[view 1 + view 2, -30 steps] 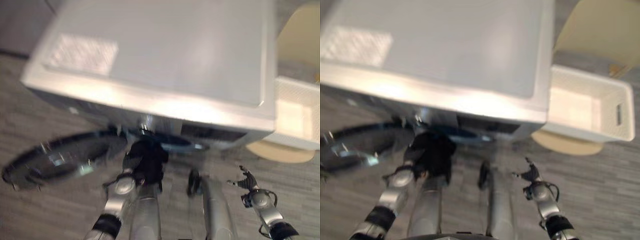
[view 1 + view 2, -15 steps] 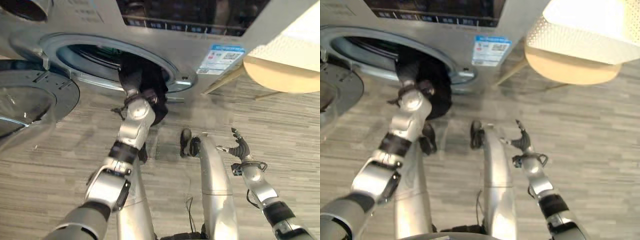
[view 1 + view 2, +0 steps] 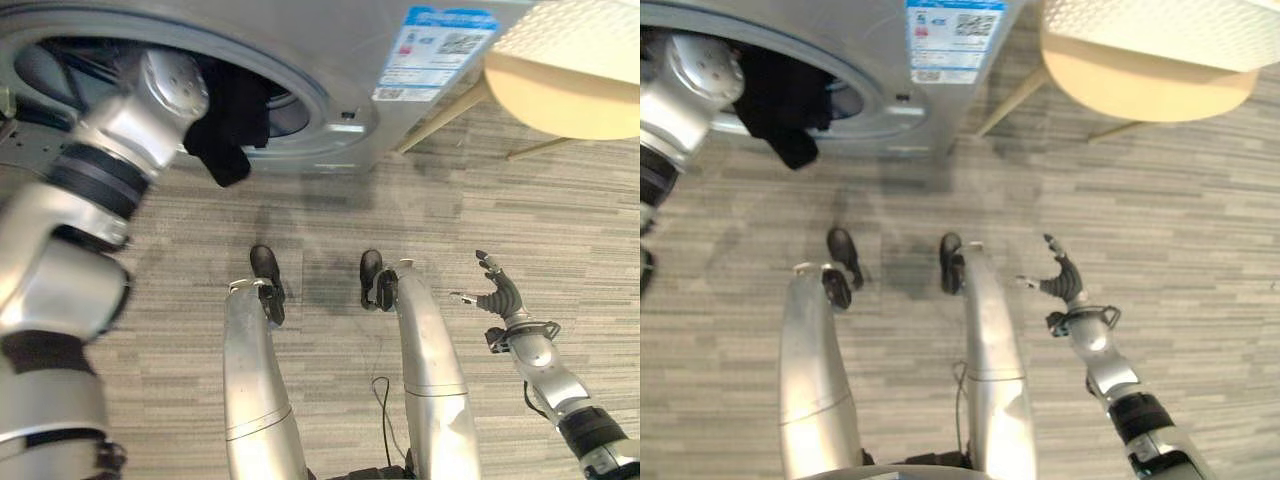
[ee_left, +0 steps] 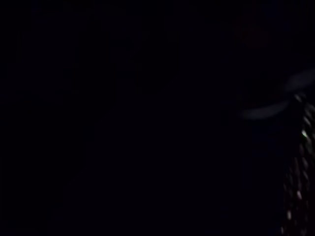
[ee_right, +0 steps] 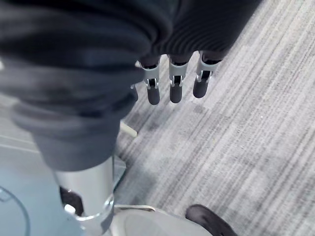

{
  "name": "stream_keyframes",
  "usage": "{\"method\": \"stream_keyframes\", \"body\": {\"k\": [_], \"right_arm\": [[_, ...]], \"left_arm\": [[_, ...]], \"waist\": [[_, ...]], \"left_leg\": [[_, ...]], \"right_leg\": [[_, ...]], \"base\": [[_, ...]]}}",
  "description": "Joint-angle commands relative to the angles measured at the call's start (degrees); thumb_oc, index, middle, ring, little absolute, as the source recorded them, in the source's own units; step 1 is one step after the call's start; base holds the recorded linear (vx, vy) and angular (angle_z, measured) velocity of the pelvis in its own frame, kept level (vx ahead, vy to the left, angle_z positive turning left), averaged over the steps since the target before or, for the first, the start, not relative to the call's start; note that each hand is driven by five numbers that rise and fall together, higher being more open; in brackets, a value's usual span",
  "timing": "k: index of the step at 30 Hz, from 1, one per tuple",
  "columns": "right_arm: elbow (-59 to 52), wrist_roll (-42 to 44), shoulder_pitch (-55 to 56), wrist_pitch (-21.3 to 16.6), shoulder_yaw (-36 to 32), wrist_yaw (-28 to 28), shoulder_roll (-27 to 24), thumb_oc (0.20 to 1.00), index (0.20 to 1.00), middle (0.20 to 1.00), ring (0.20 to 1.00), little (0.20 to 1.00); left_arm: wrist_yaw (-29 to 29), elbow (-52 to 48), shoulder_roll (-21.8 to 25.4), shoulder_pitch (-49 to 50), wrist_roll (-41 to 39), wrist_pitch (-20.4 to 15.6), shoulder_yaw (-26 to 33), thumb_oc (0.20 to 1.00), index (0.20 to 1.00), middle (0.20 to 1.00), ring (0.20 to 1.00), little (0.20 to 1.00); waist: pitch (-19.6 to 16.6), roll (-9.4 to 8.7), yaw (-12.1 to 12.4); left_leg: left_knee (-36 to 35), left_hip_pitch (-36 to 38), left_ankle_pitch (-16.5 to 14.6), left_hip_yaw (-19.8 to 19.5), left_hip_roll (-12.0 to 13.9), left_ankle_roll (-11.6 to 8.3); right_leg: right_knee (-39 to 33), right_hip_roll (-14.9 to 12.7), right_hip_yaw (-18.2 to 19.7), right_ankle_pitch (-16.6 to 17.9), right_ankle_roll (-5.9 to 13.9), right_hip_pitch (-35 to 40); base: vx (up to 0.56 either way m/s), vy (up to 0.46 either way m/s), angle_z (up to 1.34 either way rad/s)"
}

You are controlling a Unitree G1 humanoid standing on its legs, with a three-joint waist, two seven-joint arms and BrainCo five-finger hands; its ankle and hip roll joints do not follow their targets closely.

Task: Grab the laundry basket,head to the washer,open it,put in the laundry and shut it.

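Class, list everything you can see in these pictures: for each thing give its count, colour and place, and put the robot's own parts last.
Washer: one, silver-grey, at the top of the eye views, its round opening uncovered.
Dark laundry: one bundle, black, hanging over the lower rim of the washer opening.
Label: one, blue and white, on the washer front beside the opening.
Round stool: one, pale yellow, right of the washer.
Laundry basket: one, white, perforated, on the stool.
Floor: grey, striped.
Left arm: silver-grey, reaching into the washer opening, its hand hidden inside.
Right hand: one, fingers relaxed, holding nothing, above the floor at lower right.
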Motion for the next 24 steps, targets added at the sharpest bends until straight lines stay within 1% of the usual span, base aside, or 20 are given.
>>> {"method": "stream_keyframes", "body": {"k": [1, 2, 3, 4, 7, 9, 10, 11, 12, 13, 14, 15, 16, 17, 18, 19, 20, 23, 24], "right_arm": [[-0.59, 3.08, 6.66, -4.21, 2.61, 0.83, 0.13, 1.000, 1.000, 1.000, 1.000, 1.000], [-0.42, 3.67, 6.46, -4.73, 3.24, 1.07, -0.86, 1.000, 1.000, 1.000, 1.000, 1.000], [-0.09, 4.21, 6.57, -5.19, 3.57, 1.24, -1.33, 1.000, 1.000, 1.000, 1.000, 1.000], [-0.15, 4.87, 6.79, -5.77, 3.82, 1.33, -3.18, 1.000, 1.000, 1.000, 1.000, 1.000], [-0.45, 5.38, 7.44, -6.53, 3.66, 0.99, -3.69, 1.000, 1.000, 1.000, 1.000, 1.000], [-0.49, 5.39, 7.48, -6.54, 3.64, 1.00, -3.68, 1.000, 1.000, 1.000, 1.000, 1.000], [-0.90, 5.48, 7.92, -6.61, 4.24, 0.54, -3.77, 1.000, 1.000, 1.000, 1.000, 1.000], [-1.32, 5.51, 7.78, -6.57, 4.26, 0.39, -3.59, 1.000, 1.000, 1.000, 1.000, 1.000], [-1.50, 5.52, 7.61, -6.31, 4.12, 0.03, -3.47, 1.000, 1.000, 1.000, 1.000, 1.000], [-1.54, 5.51, 7.72, -6.27, 4.11, 0.00, -3.61, 1.000, 1.000, 1.000, 1.000, 1.000], [-2.16, 4.88, 7.28, -5.34, 3.84, -0.26, -2.23, 1.000, 1.000, 1.000, 1.000, 1.000], [-3.25, 4.14, 7.97, -4.41, 2.91, -0.28, -1.70, 1.000, 1.000, 1.000, 1.000, 1.000], [-3.29, 4.14, 8.04, -4.40, 2.92, -0.28, -1.81, 1.000, 1.000, 1.000, 1.000, 1.000], [-4.58, 3.23, 8.26, -3.94, 2.15, -0.35, -1.28, 1.000, 1.000, 1.000, 1.000, 1.000], [-4.73, 3.19, 8.48, -3.86, 2.11, -0.35, -1.50, 1.000, 1.000, 1.000, 1.000, 1.000], [-5.89, 2.70, 8.61, -3.34, 1.49, 0.22, -0.69, 1.000, 1.000, 1.000, 1.000, 1.000], [-6.36, 1.95, 8.81, -3.11, 1.70, 0.37, -0.60, 1.000, 1.000, 1.000, 1.000, 1.000], [-7.56, 1.41, 9.19, -2.85, 1.71, 0.75, -0.01, 1.000, 1.000, 1.000, 1.000, 1.000], [-7.59, 1.40, 9.26, -2.83, 1.81, 0.74, -0.18, 1.000, 1.000, 1.000, 1.000, 1.000]], "left_arm": [[2.39, 4.94, -2.29, -2.82, 14.30, 1.88, 0.85, 0.200, 0.200, 0.200, 0.200, 0.200], [1.89, 6.76, -2.15, -5.96, 17.98, 3.00, -3.65, 0.200, 0.200, 0.200, 0.200, 0.200], [1.53, 8.01, -1.92, -7.97, 19.43, 2.95, -6.20, 0.200, 0.200, 0.200, 0.200, 0.200], [1.53, 8.82, -0.88, -12.90, 23.12, 3.49, -11.87, 0.200, 0.200, 0.200, 0.200, 0.200], [2.07, 10.92, -0.83, -15.91, 23.69, 4.20, -14.57, 0.200, 0.200, 0.200, 0.200, 0.200], [2.10, 10.97, -0.87, -15.94, 23.67, 4.19, -14.63, 0.200, 0.200, 0.200, 0.200, 0.200], [0.75, 12.52, -1.64, -13.62, 23.48, 4.68, -13.40, 0.200, 0.200, 0.200, 0.200, 0.200], [0.00, 12.75, -1.97, -12.41, 23.29, 4.56, -12.44, 0.555, 0.555, 0.555, 0.555, 0.555], [-1.87, 13.62, -2.27, -10.76, 22.85, 4.58, -11.42, 1.000, 1.000, 1.000, 1.000, 1.000], [-1.92, 13.62, -2.32, -10.55, 22.91, 4.58, -11.19, 1.000, 1.000, 1.000, 1.000, 1.000], [-4.77, 13.59, -3.87, -5.65, 19.04, 2.91, -5.07, 1.000, 1.000, 1.000, 1.000, 1.000], [-7.65, 12.27, -5.23, 1.14, 16.49, 1.79, 1.57, 1.000, 1.000, 1.000, 1.000, 1.000], [-7.65, 12.20, -5.22, 1.31, 16.53, 1.81, 1.73, 1.000, 1.000, 1.000, 1.000, 1.000], [-9.47, 11.24, -6.14, 4.63, 14.85, 1.37, 5.08, 1.000, 1.000, 1.000, 1.000, 1.000], [-9.52, 11.03, -6.13, 4.99, 14.91, 1.45, 5.43, 1.000, 1.000, 1.000, 1.000, 1.000], [-11.21, 10.20, -6.90, 8.51, 10.58, 0.62, 9.97, 1.000, 1.000, 1.000, 1.000, 1.000], [-11.22, 9.62, -7.61, 10.29, 8.65, 0.08, 12.44, 1.000, 1.000, 1.000, 1.000, 1.000], [-9.92, 5.87, -7.44, 14.83, 3.86, -1.39, 17.23, 1.000, 1.000, 1.000, 1.000, 1.000], [-9.92, 5.57, -7.32, 15.28, 3.87, -1.30, 17.57, 1.000, 1.000, 1.000, 1.000, 1.000]], "waist": [[-10.82, 2.42, -2.98], [-11.03, 2.80, -3.10], [-11.16, 2.95, -3.12], [-11.34, 3.54, -3.22], [-11.32, 3.54, -3.41], [-11.41, 3.54, -3.33], [-11.15, 3.61, -3.57], [-10.98, 3.44, -3.62], [-10.93, 3.46, -3.54], [-11.03, 3.59, -3.50], [-10.59, 2.87, -3.17], [-10.87, 2.91, -2.79], [-10.93, 3.01, -2.81], [-11.04, 2.64, -2.41], [-11.18, 2.86, -2.46], [-11.34, 2.49, -1.93], [-11.58, 2.62, -1.84], [-11.91, 2.42, -1.09], [-12.02, 2.61, -1.25]], "left_leg": [[1.60, -3.11, -2.40, 1.00, -0.68, 3.52], [1.77, -3.62, -2.65, 1.23, -0.61, 3.73], [1.95, -4.08, -2.90, 1.38, -0.53, 3.97], [1.99, -4.80, -3.35, 1.62, -0.45, 4.30], [3.13, -5.96, -4.21, 1.72, -0.01, 5.00], [3.26, -6.11, -4.30, 1.69, 0.06, 5.02], [4.42, -6.85, -5.12, 1.54, 0.40, 5.48], [4.88, -6.97, -5.28, 1.50, 0.44, 5.57], [5.15, -6.98, -5.49, 1.48, 0.48, 5.61], [5.19, -6.99, -5.54, 1.49, 0.52, 5.62], [5.86, -6.92, -5.65, 1.46, 0.56, 5.69], [6.54, -6.69, -5.90, 1.26, 0.48, 5.63], [6.56, -6.71, -5.91, 1.24, 0.48, 5.63], [6.77, -6.54, -5.94, 0.98, 0.18, 5.51], [6.79, -6.57, -5.95, 0.95, 0.15, 5.50], [6.72, -6.31, -5.81, 0.88, -0.11, 5.37], [6.56, -6.27, -5.60, 0.62, -0.30, 5.26], [5.69, -6.12, -4.90, 0.12, -0.79, 4.92], [5.63, -6.11, -4.85, 0.07, -0.84, 4.91]], "right_leg": [[-10.21, -0.71, 2.06, 4.01, 2.80, 2.53], [-10.30, -0.57, 2.17, 4.12, 2.90, 2.02], [-10.44, -0.39, 2.38, 4.30, 3.02, 1.52], [-11.00, -0.13, 2.85, 4.55, 3.25, 1.01], [-11.36, 0.12, 3.28, 5.01, 3.54, 0.21], [-11.29, 0.18, 3.28, 4.99, 3.56, 0.09], [-11.12, 0.55, 3.71, 4.94, 3.50, -0.44], [-11.02, 0.61, 3.71, 4.97, 3.45, -0.53], [-10.95, 0.74, 3.74, 4.96, 3.42, -0.63], [-10.94, 0.78, 3.76, 4.95, 3.42, -0.64], [-10.23, 0.79, 3.71, 4.65, 3.09, -0.67], [-9.69, 0.63, 3.39, 4.10, 2.63, -0.64], [-9.69, 0.63, 3.37, 4.09, 2.63, -0.65], [-9.10, 0.44, 3.06, 3.60, 2.19, -0.65], [-9.06, 0.41, 3.03, 3.55, 2.17, -0.66], [-8.87, 0.10, 2.68, 3.27, 1.78, -0.56], [-8.74, -0.07, 2.46, 3.10, 1.57, -0.49], [-8.87, -0.60, 1.81, 2.96, 1.07, -0.27], [-8.92, -0.64, 1.75, 2.96, 1.05, -0.23]], "base": [[0.03, 0.089, -0.07], [0.01, 0.083, -0.04], [0.01, 0.148, -0.03], [0.02, 0.135, -0.04], [0.04, 0.076, -0.13], [0.04, 0.041, -0.25], [0.06, 0.072, -0.21], [0.07, 0.093, -0.17], [0.03, 0.031, -0.13], [0.05, 0.017, -0.12], [0.07, -0.026, -0.16], [0.06, -0.026, -0.19], [0.05, -0.037, -0.11], [0.00, 0.000, 0.00], [0.03, -0.043, 0.08], [0.01, -0.056, 0.09], [0.00, -0.071, 0.09], [-0.01, -0.054, 0.14], [-0.01, -0.073, 0.15]]}}
